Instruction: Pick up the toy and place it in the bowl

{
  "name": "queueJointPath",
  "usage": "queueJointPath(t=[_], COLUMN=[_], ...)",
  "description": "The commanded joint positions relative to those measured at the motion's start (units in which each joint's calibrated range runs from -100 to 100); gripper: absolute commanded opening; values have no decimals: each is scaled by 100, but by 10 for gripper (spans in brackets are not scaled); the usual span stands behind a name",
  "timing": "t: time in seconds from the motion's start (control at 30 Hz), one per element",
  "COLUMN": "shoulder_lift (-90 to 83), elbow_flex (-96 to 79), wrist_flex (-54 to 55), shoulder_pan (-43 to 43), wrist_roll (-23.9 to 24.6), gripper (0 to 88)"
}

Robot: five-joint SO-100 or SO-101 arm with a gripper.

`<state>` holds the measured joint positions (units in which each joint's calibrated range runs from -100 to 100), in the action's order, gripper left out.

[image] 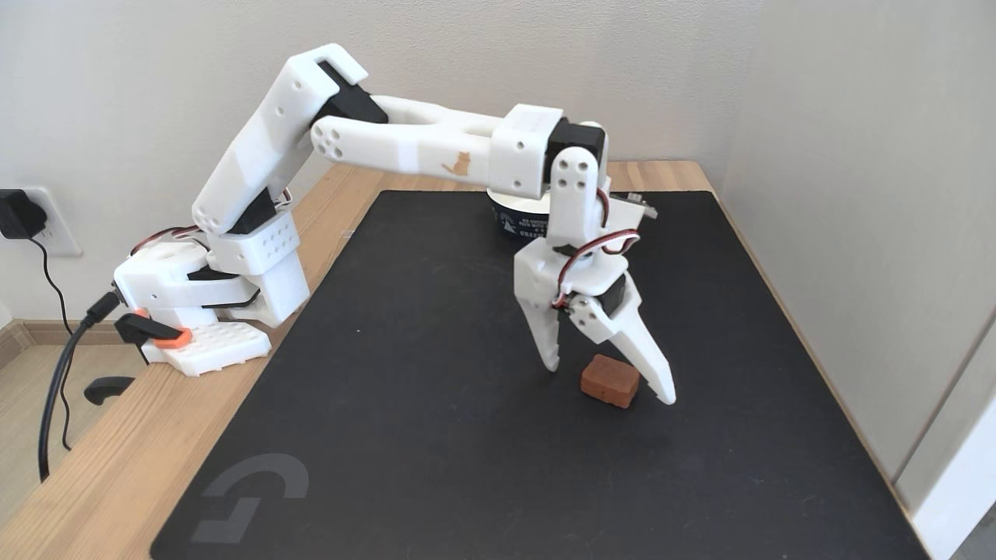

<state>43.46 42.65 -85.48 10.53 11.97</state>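
The toy point(611, 380), a small reddish-brown block with rounded edges, lies on the black mat right of centre in the fixed view. My white gripper point(610, 383) points down over it, open, with one fingertip point(552, 359) to the toy's left and the other point(666, 393) at its right side. The fingers straddle the block without closing on it. The bowl point(520, 221), dark navy with white lettering, stands at the back of the mat and is mostly hidden behind my forearm and wrist.
A black desk mat point(436, 373) covers most of the wooden table point(117, 474). My arm's base point(202, 311) is clamped at the left edge, with cables hanging off it. Walls close in behind and on the right.
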Motion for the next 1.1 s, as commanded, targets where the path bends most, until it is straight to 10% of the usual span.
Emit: queueJointPath(t=[0.0, 0.47, 1.07], shoulder_lift=[-32, -32, -1474], elbow_flex=[191, 155, 291], wrist_flex=[64, 165, 1249], shoulder_pan=[39, 114, -1392], wrist_roll=[24, 19, 35], gripper=[409, 27, 22])
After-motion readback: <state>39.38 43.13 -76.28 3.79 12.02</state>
